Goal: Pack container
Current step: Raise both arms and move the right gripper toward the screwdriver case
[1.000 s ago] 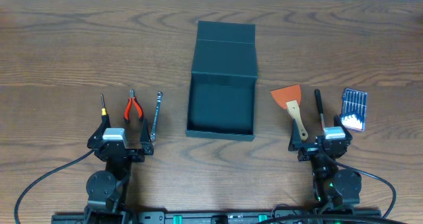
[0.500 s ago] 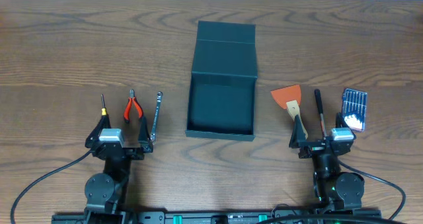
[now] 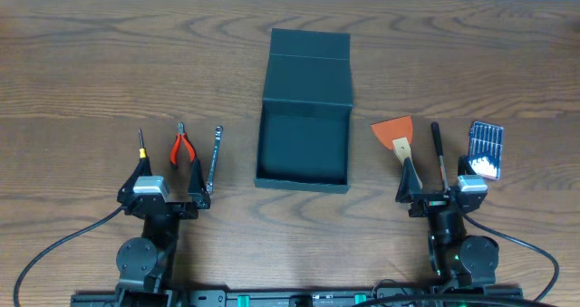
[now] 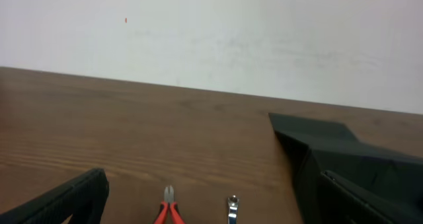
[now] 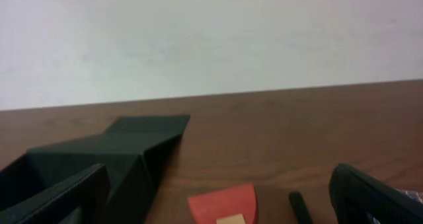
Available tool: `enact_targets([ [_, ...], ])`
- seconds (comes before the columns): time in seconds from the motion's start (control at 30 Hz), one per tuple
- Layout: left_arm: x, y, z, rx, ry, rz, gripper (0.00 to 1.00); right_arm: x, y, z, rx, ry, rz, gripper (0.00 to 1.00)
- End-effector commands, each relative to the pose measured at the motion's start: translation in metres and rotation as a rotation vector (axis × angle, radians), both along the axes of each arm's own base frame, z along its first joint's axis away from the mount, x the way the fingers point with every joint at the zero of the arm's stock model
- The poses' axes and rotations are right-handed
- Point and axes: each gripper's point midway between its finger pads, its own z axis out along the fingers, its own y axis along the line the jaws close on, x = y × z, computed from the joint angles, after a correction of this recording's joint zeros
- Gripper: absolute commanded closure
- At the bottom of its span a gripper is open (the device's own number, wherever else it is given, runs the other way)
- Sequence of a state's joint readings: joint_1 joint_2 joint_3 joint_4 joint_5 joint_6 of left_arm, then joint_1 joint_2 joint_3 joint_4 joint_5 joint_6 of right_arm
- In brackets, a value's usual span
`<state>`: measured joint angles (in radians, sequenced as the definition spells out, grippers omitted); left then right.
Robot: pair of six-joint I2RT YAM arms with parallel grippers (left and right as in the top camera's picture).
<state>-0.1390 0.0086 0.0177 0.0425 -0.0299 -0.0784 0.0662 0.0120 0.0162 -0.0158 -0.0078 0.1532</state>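
From the overhead view I see the dark teal-green rectangular rigid box (image 3: 303,149) in the middle of the brown wooden table (image 3: 91,62). Its hinged flap lid (image 3: 308,64) is laid back flat toward the far edge, and the inside is bare.

My left gripper (image 3: 166,173) sits low near the table's front edge, left of the box, with its two fingers spread wide apart and nothing between them. Just ahead of it lie a thin screwdriver with a yellow-and-black handle (image 3: 140,145), red-handled pliers (image 3: 184,148) and a silver metal wrench (image 3: 213,158), side by side.

My right gripper (image 3: 433,182) mirrors it on the other side, its fingers also wide apart and holding nothing. In front of it are an orange-bladed scraper with a pale wooden handle (image 3: 400,140), a slim black-handled tool (image 3: 437,149) and a blue flat pack of small bits (image 3: 485,150).

In the right wrist view the box's corner (image 5: 125,151) shows on the left.
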Motion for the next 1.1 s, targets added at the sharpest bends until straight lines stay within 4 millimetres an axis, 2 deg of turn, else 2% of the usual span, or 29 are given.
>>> enact_targets([
  [0.0, -0.002, 0.002, 0.004, -0.008, 0.021, 0.008, 0.01, -0.002, -0.001, 0.001, 0.015, 0.034, -0.004, 0.01],
  [0.1, -0.007, 0.003, 0.008, 0.003, 0.097, 0.009, 0.02, -0.007, -0.003, 0.008, -0.031, 0.092, -0.011, 0.01],
  [0.23, -0.011, 0.001, 0.016, 0.014, 0.220, -0.001, 0.01, -0.013, -0.018, 0.033, -0.077, 0.170, -0.089, 0.01],
  [0.37, -0.008, -0.003, 0.023, -0.054, 0.354, -0.003, 0.02, -0.011, -0.016, 0.053, -0.086, 0.276, -0.080, 0.01],
  [0.43, -0.006, -0.008, 0.023, -0.062, 0.436, -0.023, 0.02, -0.010, -0.016, 0.057, -0.093, 0.353, -0.076, 0.01],
  [0.53, -0.004, -0.016, 0.018, -0.062, 0.573, -0.058, 0.01, -0.013, -0.016, 0.060, -0.088, 0.511, -0.074, 0.01],
  [0.7, -0.002, -0.016, 0.000, -0.040, 0.783, -0.045, 0.01, -0.021, -0.016, 0.058, -0.094, 0.779, -0.069, 0.01],
  [0.8, -0.006, -0.017, -0.005, -0.035, 0.877, -0.045, 0.02, -0.027, -0.002, 0.055, -0.056, 0.945, 0.005, 0.01],
  [0.9, -0.010, -0.018, -0.008, -0.036, 0.917, -0.052, 0.01, -0.029, 0.012, 0.055, -0.020, 1.031, 0.077, 0.01],
  [1.0, -0.013, -0.018, -0.008, -0.035, 0.924, -0.051, 0.01, -0.027, 0.007, 0.051, -0.018, 1.074, 0.040, 0.01],
  [1.07, -0.015, -0.017, -0.010, -0.033, 0.938, -0.049, 0.02, -0.024, -0.003, 0.048, 0.034, 1.098, -0.057, 0.01],
])
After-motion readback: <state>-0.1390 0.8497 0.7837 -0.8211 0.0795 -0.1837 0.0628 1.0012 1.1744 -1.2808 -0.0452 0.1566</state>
